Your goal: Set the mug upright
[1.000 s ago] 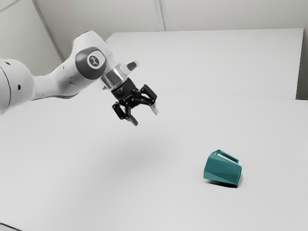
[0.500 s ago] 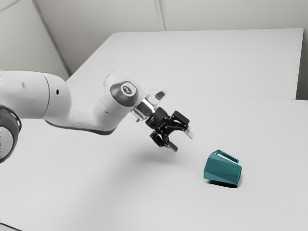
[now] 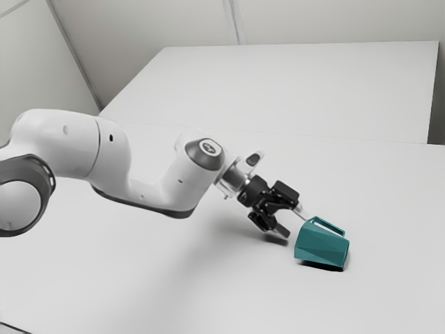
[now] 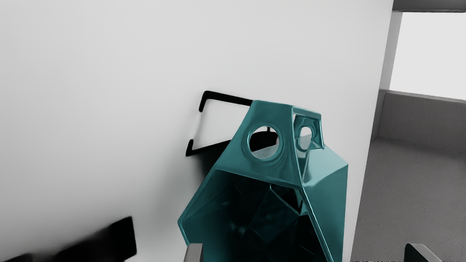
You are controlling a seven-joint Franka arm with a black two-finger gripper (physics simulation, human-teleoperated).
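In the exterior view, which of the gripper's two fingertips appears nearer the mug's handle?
The upper, paler fingertip: its end lies right by the corner of the handle, while the lower, darker fingertip ends farther from it.

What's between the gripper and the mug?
A narrow strip of bare table, in the exterior view, between the lower finger of the gripper and the mug. Whether the upper finger touches the mug, I can't tell.

A plain, lab-like room: in the exterior view, a robot arm point(image 3: 66, 142) at nine o'clock, white tabletop point(image 3: 153, 292) at six, pale walls point(image 3: 139, 21) from ten to twelve.
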